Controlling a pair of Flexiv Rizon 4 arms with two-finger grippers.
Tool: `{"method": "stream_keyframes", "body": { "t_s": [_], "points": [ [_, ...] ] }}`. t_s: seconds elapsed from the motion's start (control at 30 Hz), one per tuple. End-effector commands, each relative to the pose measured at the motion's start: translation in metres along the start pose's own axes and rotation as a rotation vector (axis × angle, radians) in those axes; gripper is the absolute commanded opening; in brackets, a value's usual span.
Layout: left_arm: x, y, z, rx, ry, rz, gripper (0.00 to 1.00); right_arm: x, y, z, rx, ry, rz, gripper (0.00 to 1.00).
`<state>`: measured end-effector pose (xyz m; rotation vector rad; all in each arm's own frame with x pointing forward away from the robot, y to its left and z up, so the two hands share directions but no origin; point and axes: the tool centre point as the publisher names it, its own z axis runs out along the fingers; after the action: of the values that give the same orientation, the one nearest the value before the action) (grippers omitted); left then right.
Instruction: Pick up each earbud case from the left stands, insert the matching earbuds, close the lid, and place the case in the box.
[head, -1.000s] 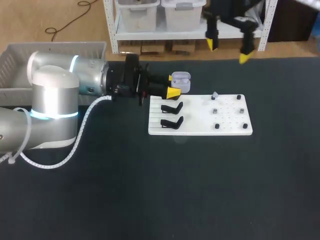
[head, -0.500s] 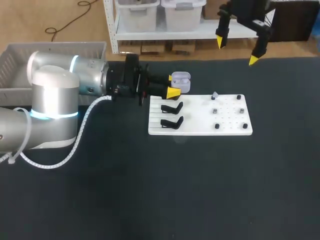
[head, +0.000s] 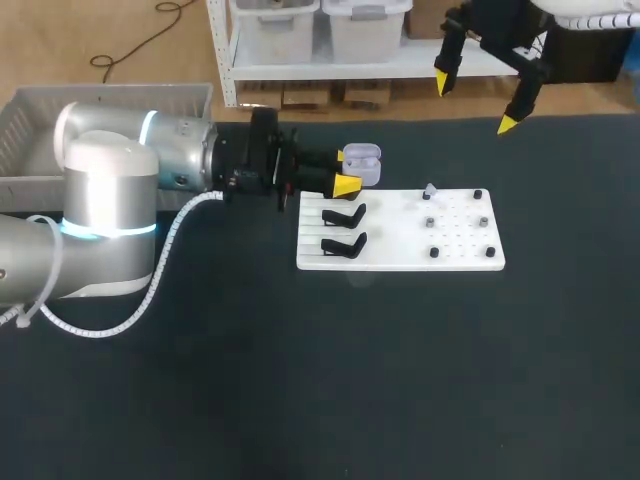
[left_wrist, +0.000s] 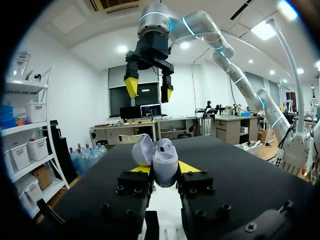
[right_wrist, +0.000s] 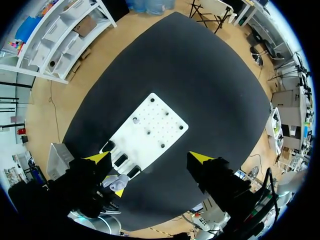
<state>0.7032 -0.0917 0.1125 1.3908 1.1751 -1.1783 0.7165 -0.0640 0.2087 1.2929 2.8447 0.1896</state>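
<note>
A pale lavender earbud case (head: 363, 163) with its lid open is held just beyond the far left corner of the white board (head: 400, 255). My left gripper (head: 349, 171) is shut on it from both sides; in the left wrist view the case (left_wrist: 165, 165) stands upright between the yellow tips of that gripper (left_wrist: 165, 170). Two black stands (head: 344, 214) (head: 343, 245) on the board's left side are bare. Small dark pegs, one with a pale piece (head: 429, 190), dot the board's right side. My right gripper (head: 480, 95) hangs open high over the table's far edge, seen ahead in the left wrist view (left_wrist: 149, 86).
A grey box (head: 40, 120) stands at the table's far left, behind my left arm. In the right wrist view my right gripper (right_wrist: 150, 158) looks straight down from well above the board (right_wrist: 150, 127) and the case (right_wrist: 116, 184).
My right gripper has drifted to the right, staying open. The left arm and the case have not moved.
</note>
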Motion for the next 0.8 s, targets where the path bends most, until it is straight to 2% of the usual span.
{"method": "stream_keyframes", "body": {
  "t_s": [0.03,0.57,0.67,0.73,0.8],
  "points": [
    [0.000,-0.002,0.000,-0.005,-0.001,0.003,0.00,0.001,-0.005,0.001,-0.031,-0.006,0.002,1.00],
    [0.000,-0.002,0.000,-0.005,-0.001,0.003,0.00,0.001,-0.005,0.001,-0.031,-0.006,0.002,1.00],
    [0.000,-0.002,0.000,-0.005,-0.001,0.003,0.00,-0.010,-0.006,0.007,-0.095,-0.089,-0.020,1.00],
    [0.000,-0.002,0.000,-0.005,-0.001,0.003,0.00,-0.018,-0.007,0.013,-0.139,-0.139,-0.075,1.00],
    [0.000,-0.002,0.000,-0.005,-0.001,0.003,0.00,-0.026,-0.007,0.019,-0.182,-0.116,-0.136,1.00]
  ]
}}
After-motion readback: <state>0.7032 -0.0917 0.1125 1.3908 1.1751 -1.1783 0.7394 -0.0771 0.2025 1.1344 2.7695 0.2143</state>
